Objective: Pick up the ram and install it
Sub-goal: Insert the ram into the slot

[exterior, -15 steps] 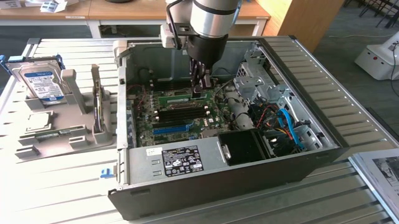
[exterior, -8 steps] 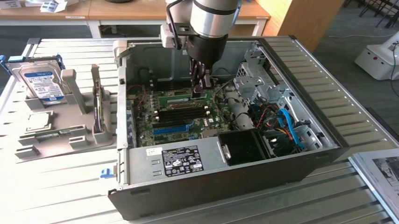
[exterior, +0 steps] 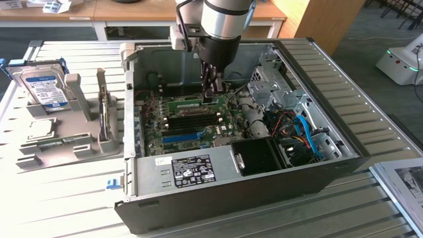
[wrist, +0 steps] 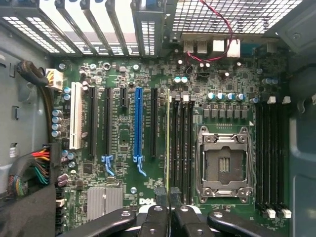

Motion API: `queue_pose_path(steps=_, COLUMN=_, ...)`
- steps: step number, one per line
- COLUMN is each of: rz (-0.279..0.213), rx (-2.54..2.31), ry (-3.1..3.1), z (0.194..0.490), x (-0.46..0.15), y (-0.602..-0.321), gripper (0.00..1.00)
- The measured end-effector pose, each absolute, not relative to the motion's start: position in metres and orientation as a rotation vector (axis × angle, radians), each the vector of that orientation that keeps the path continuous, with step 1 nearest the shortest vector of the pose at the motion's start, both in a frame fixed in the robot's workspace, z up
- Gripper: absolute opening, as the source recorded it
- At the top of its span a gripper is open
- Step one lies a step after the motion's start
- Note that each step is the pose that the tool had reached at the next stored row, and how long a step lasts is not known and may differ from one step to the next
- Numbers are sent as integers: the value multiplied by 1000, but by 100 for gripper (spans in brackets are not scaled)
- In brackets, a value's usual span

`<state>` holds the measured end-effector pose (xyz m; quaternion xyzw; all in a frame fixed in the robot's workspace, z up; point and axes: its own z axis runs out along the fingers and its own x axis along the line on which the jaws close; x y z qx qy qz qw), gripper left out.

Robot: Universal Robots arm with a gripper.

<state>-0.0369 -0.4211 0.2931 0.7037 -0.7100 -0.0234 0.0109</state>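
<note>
The ram (exterior: 189, 104) is a slim green board strip with dark chips along its face and a pale patch near the middle. In the wrist view it shows edge-on as a thin yellow-green line (wrist: 168, 138). It stands on its long edge over the motherboard (exterior: 193, 127), at about 11 o'clock from the middle of the open case (exterior: 231, 196) in the exterior view. It is just beside the row of black memory slots (wrist: 183, 143) and apart from the blue slot (wrist: 138, 123). Whether it is seated in a slot I cannot tell.

The arm (exterior: 221, 20) comes straight down into the case from 12 o'clock, wrist vertical. The gripper (exterior: 211, 95) is clamped on the ram at its 3 o'clock end, its fingers (wrist: 154, 221) closed on either face.

A hard drive (exterior: 43, 87) sits upright in a grey stand (exterior: 79, 141) at 9 o'clock of the case.
</note>
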Motion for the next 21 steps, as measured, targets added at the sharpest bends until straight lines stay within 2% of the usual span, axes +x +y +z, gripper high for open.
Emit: queue_pose_path(steps=21, rz=-74, rx=2194, ry=-2217, z=282, x=-37, y=-417, gripper=12)
